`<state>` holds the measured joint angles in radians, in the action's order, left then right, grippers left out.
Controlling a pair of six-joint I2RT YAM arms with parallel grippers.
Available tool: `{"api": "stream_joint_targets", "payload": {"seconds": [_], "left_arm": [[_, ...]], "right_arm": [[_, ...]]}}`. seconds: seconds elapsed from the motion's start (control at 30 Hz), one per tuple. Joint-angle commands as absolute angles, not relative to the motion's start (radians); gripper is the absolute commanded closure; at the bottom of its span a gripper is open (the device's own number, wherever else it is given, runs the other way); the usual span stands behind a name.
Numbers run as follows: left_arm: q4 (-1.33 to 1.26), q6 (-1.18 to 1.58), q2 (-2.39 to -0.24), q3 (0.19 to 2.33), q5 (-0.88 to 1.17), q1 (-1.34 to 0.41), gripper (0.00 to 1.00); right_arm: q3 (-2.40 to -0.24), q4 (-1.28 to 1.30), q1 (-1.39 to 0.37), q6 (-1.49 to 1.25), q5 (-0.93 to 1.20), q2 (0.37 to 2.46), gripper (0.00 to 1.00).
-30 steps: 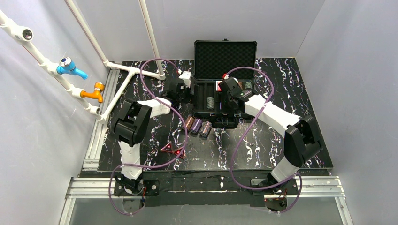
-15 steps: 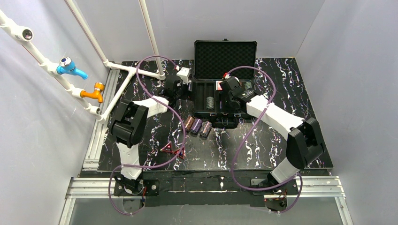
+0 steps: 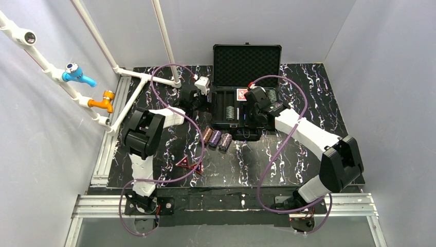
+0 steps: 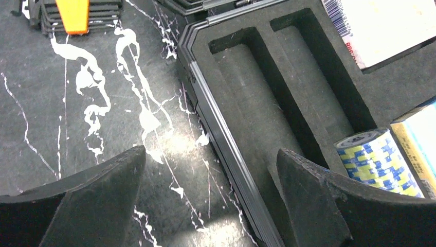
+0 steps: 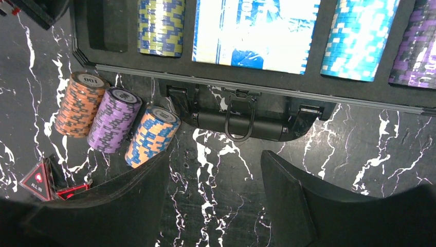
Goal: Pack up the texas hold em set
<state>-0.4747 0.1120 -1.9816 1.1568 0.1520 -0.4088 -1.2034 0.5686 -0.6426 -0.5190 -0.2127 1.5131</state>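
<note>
The black case (image 3: pixel 220 105) lies open on the marbled table, its foam lid (image 3: pixel 247 64) upright. In the right wrist view it holds a yellow-blue chip stack (image 5: pixel 161 25), a blue deck (image 5: pixel 254 31), a cyan stack (image 5: pixel 357 38) and a purple stack (image 5: pixel 416 46). A red deck (image 3: pixel 241 94) lies at its back. Three chip stacks (image 3: pixel 215 138) and two red triangles (image 3: pixel 188 164) lie on the table in front. My left gripper (image 4: pixel 211 164) is open, straddling the case's left wall (image 4: pixel 226 149). My right gripper (image 5: pixel 216 175) is open and empty above the table before the case handle (image 5: pixel 239 121).
A small orange object (image 4: pixel 72 9) lies on a dark stack left of the case. White pipes (image 3: pixel 146 76) with blue and orange valves run along the left wall. Purple cables loop from both arms. The leftmost slot of the case holds nothing.
The right arm has swung a little to the right and toward the near edge, uncovering the red deck. The left gripper has shifted slightly back along the case's left side. Both stay open.
</note>
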Motion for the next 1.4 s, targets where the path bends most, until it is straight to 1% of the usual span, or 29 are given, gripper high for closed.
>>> {"api": "stream_joint_targets", "payload": {"seconds": [0.0,0.13,0.33,0.4,0.57,0.63,0.8,0.93,1.13,1.3,1.37], "left_arm": [[-0.521,0.051,-2.014,1.218,0.194,-0.41,0.02],[-0.54,0.007,-2.032,1.248,0.206,-0.41,0.02],[-0.542,0.012,-1.985,1.242,0.228,-0.41,0.02],[-0.54,0.018,-1.945,1.225,0.198,-0.41,0.02],[-0.49,0.068,-1.753,1.145,0.097,-0.41,0.02],[-0.378,0.095,-1.672,1.141,0.036,-0.41,0.02],[0.072,0.113,-1.564,1.277,-0.026,-0.41,0.02],[0.243,0.117,-1.487,1.291,-0.097,-0.41,0.02],[0.287,0.137,-1.338,1.224,-0.124,-0.41,0.02],[0.206,0.127,-1.234,1.11,-0.181,-0.412,0.02],[0.191,0.124,-1.211,1.096,-0.205,-0.415,0.02]], "right_arm": [[-1.207,0.554,-0.64,-0.516,-0.211,1.494,0.27],[-1.209,0.558,-0.641,-0.506,-0.216,1.498,0.27],[-1.209,0.554,-0.64,-0.503,-0.221,1.501,0.27],[-1.21,0.549,-0.64,-0.503,-0.219,1.505,0.27],[-1.228,0.549,-0.64,-0.499,-0.202,1.515,0.27],[-1.244,0.554,-0.641,-0.502,-0.186,1.518,0.27],[-1.269,0.547,-0.647,-0.53,-0.132,1.521,0.27],[-1.303,0.557,-0.672,-0.557,-0.118,1.538,0.27],[-1.34,0.563,-0.754,-0.621,-0.166,1.568,0.27],[-1.366,0.564,-0.839,-0.671,-0.216,1.605,0.26],[-1.379,0.574,-0.86,-0.692,-0.224,1.625,0.26]]}}
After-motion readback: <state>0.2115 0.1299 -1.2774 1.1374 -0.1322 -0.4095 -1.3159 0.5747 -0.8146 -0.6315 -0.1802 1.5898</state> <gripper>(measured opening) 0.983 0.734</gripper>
